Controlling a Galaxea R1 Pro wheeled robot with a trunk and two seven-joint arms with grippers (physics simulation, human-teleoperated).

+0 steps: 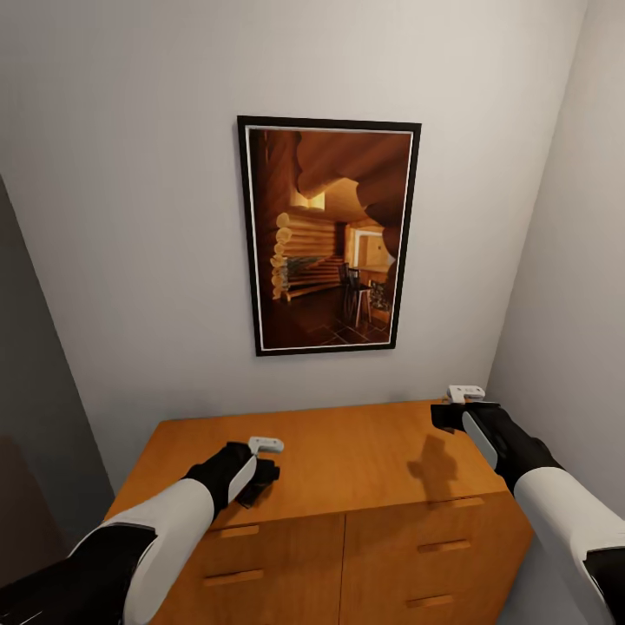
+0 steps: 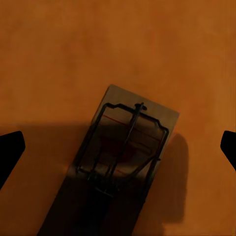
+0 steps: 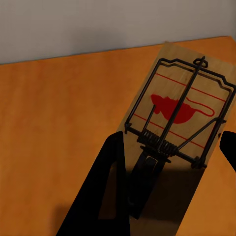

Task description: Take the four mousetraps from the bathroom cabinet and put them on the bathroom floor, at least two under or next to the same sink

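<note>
The cabinet (image 1: 347,451) stands below me against the wall, its flat orange-brown top in all three views. My left gripper (image 1: 265,476) is low over the top's front left part. In the left wrist view it (image 2: 118,147) is open, its fingertips (image 2: 10,152) wide apart on either side of a shadowed mousetrap (image 2: 132,137) lying on the wood. My right gripper (image 1: 451,415) hangs above the back right corner and casts a shadow on the top. In the right wrist view it (image 3: 172,147) is open over a second mousetrap (image 3: 182,108) with a red mouse print.
A large framed picture (image 1: 328,234) of a log cabin interior hangs on the wall right behind the cabinet. A side wall (image 1: 564,304) closes in at the right, close to my right arm. Drawer fronts with bar handles (image 1: 443,545) face me.
</note>
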